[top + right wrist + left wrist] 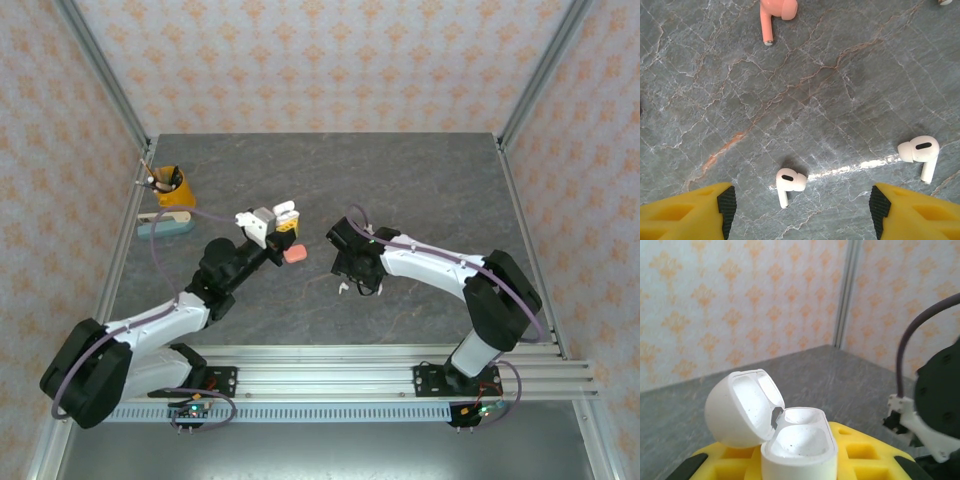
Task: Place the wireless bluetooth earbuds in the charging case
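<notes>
Left hand grips white charging case, lid open, empty.

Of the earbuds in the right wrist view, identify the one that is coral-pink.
The earbud at the top edge, stem pointing downward; the two white earbuds lie lower down.

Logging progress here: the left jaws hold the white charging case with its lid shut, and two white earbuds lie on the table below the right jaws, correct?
No, the lid is open, hinged back off the white charging case, as the left wrist view shows. The left jaws do hold it, and both white earbuds lie on the table.
</notes>
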Motion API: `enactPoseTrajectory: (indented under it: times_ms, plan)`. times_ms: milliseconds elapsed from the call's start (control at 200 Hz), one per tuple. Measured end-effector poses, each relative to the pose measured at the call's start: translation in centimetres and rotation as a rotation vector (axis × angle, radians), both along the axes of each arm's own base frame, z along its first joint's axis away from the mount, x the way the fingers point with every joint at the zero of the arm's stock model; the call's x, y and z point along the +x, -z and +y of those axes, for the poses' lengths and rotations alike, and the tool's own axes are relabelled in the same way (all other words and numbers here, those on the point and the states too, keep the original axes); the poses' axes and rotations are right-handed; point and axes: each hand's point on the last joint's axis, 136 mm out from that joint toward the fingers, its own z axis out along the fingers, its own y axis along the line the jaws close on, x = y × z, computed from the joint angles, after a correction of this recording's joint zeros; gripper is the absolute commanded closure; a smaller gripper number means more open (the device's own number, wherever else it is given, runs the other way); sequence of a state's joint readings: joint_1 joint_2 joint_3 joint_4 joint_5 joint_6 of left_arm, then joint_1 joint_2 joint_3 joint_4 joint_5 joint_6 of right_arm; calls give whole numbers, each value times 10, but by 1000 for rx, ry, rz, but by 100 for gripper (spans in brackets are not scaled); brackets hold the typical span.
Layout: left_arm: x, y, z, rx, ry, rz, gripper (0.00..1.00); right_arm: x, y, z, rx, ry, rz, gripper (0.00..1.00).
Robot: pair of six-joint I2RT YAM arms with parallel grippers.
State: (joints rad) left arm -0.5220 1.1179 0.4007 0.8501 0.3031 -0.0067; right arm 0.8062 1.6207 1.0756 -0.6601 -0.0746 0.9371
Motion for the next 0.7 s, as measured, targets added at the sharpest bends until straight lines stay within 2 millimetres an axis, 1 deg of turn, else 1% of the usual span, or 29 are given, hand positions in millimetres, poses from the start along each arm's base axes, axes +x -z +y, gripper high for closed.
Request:
enactPoseTrajectory:
  times_ms: [145, 235, 355, 475, 701]
  plan:
    - [-12, -23, 1, -2, 28, -80, 100, 2, 0, 2, 6, 20, 2, 28]
    - [-15, -30, 2, 2, 30, -110, 100, 5, 1, 5, 7, 31, 5, 28]
    - [-14, -30, 3, 12, 19, -117, 100, 6, 6, 7, 3, 52, 18, 28]
    - [-6, -29, 9, 4, -33, -129, 100, 5, 12, 7, -3, 76, 33, 28]
    - [2, -24, 14, 24, -84, -126, 100, 5, 16, 14, -1, 102, 44, 29]
